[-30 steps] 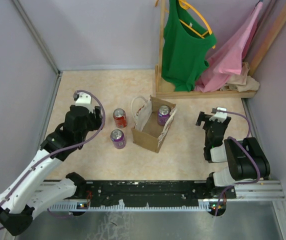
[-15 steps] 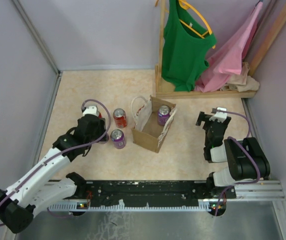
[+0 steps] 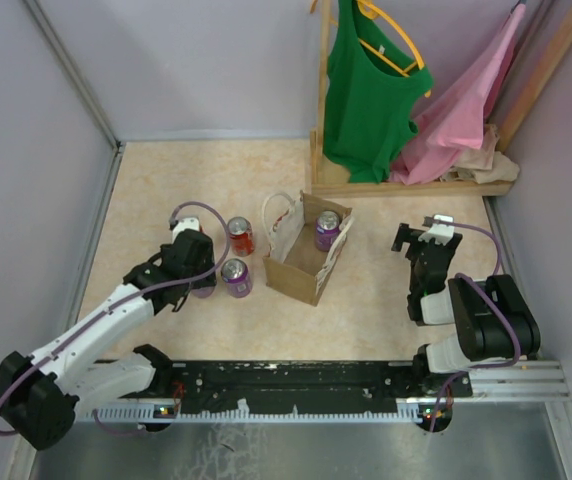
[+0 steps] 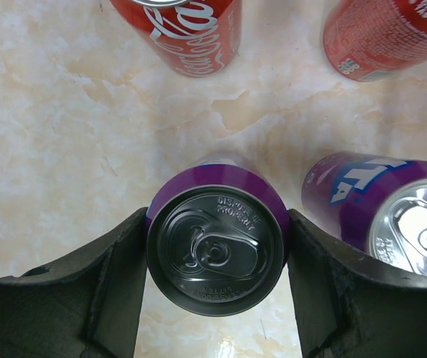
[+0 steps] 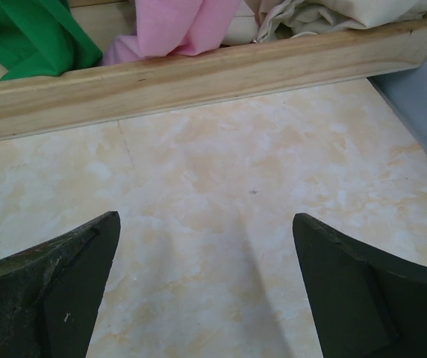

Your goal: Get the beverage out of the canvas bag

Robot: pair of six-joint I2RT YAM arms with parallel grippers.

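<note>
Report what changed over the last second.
The left arm swung nearer and rightward; the left claw, closed on a purple can, now sits beside the loose purple can. The right claw, canvas bag, the can inside it and the red can stayed put.

Red can (image 4: pixel 198 33) cut by top edge; bagged can (image 3: pixel 327 230) btm hidden.

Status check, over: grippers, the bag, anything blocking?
Left gripper shut on purple can outside canvas bag. Right gripper open, empty. Bag upright, second purple can inside. Nothing over its mouth.
</note>
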